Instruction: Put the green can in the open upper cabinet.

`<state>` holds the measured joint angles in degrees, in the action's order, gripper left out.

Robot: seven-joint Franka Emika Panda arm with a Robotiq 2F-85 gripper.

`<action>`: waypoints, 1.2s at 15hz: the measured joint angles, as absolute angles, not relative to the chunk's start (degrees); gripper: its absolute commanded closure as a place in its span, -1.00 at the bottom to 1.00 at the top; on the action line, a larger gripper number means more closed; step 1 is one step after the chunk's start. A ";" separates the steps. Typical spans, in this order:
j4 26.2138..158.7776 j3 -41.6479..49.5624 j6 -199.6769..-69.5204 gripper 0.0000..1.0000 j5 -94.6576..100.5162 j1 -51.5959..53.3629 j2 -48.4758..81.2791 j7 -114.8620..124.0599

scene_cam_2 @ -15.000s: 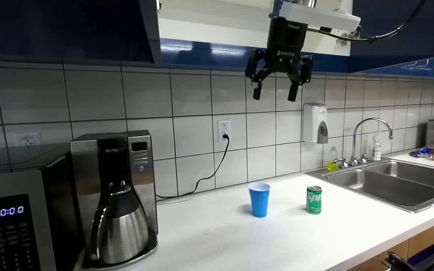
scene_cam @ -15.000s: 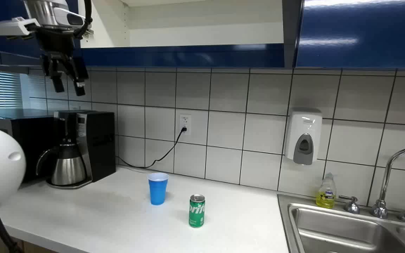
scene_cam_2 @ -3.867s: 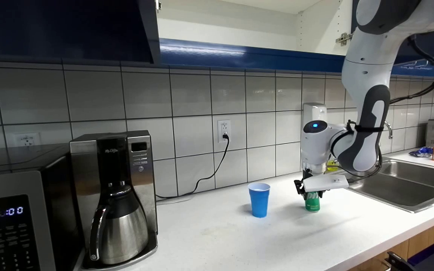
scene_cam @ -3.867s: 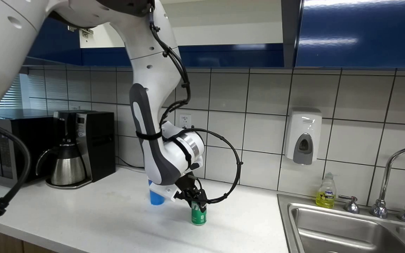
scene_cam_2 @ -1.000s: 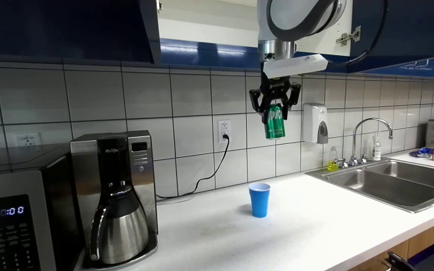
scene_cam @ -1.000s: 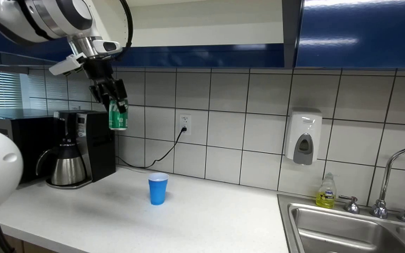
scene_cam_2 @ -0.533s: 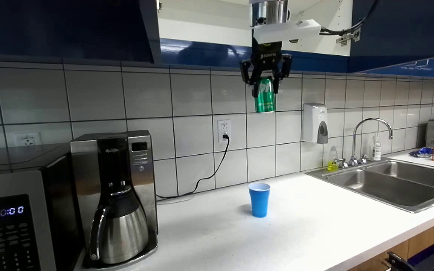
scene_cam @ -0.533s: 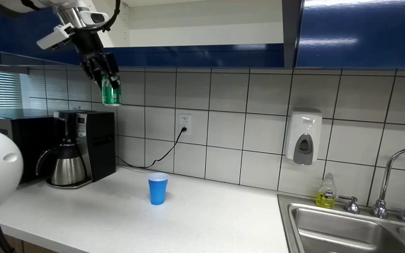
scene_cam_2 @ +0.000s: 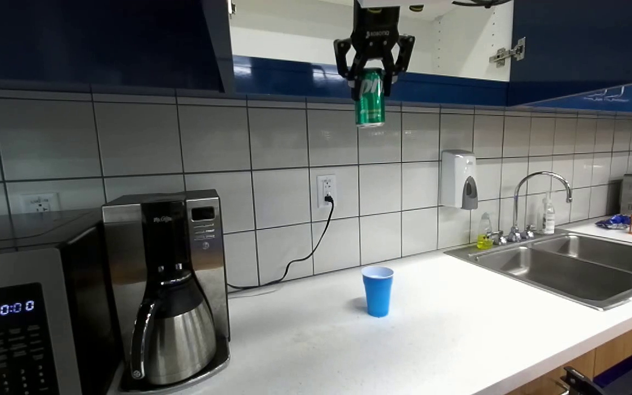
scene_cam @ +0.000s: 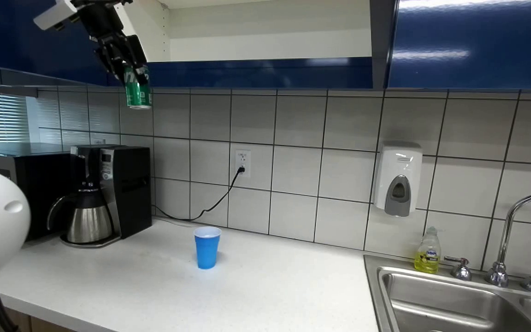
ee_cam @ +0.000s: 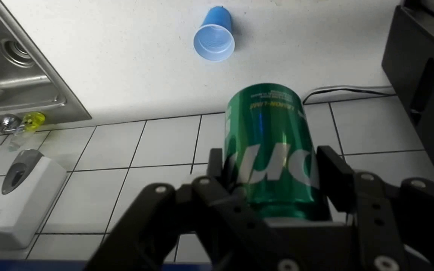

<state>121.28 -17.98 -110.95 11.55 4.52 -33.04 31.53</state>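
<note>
My gripper [scene_cam_2: 371,92] is shut on the green can [scene_cam_2: 370,114], its black fingers pressed to both sides near the top. In both exterior views the can hangs nearly upright, high above the counter. Its upper part overlaps the blue bottom edge of the open upper cabinet [scene_cam: 265,73], and its base shows just below that edge. The cabinet's pale interior [scene_cam_2: 299,33] shows behind the gripper. In the wrist view the can [ee_cam: 269,124] fills the space between the fingers, and a strip of blue cabinet edge [ee_cam: 32,264] lies at the bottom left.
A blue cup [scene_cam: 207,251] stands on the white counter below. The coffee maker [scene_cam_2: 173,285] and microwave [scene_cam_2: 14,307] are to one side, the sink [scene_cam: 440,295] to the other. An open cabinet door [scene_cam_2: 590,49] with a hinge [scene_cam_2: 508,53] stands beside the opening.
Fifteen seconds ago the can stood on the counter; later the gripper came down around it. Over the last second, gripper and can have risen together toward the cabinet's lower edge, drifting left in both exterior views.
</note>
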 measured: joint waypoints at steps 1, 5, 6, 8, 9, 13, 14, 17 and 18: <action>119.92 -18.08 -110.61 0.23 11.57 4.51 -32.65 31.53; 114.19 -18.39 -109.08 0.23 11.68 4.42 -30.56 31.53; 112.69 -18.44 -108.74 0.23 11.72 4.41 -29.89 31.53; 109.85 -18.58 -107.81 0.23 11.89 4.39 -28.58 31.53; 108.47 -18.66 -107.23 0.23 11.99 4.38 -27.92 31.53; 102.89 -18.85 -104.93 0.23 12.61 4.35 -25.27 31.53; 101.55 -18.85 -104.43 0.23 12.83 4.35 -24.61 31.53; 97.71 -18.89 -102.82 0.23 13.68 4.35 -22.75 31.53; 96.53 -18.93 -102.38 0.23 13.88 4.35 -22.18 31.53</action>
<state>96.53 -18.93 -102.38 13.88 4.35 -22.18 31.53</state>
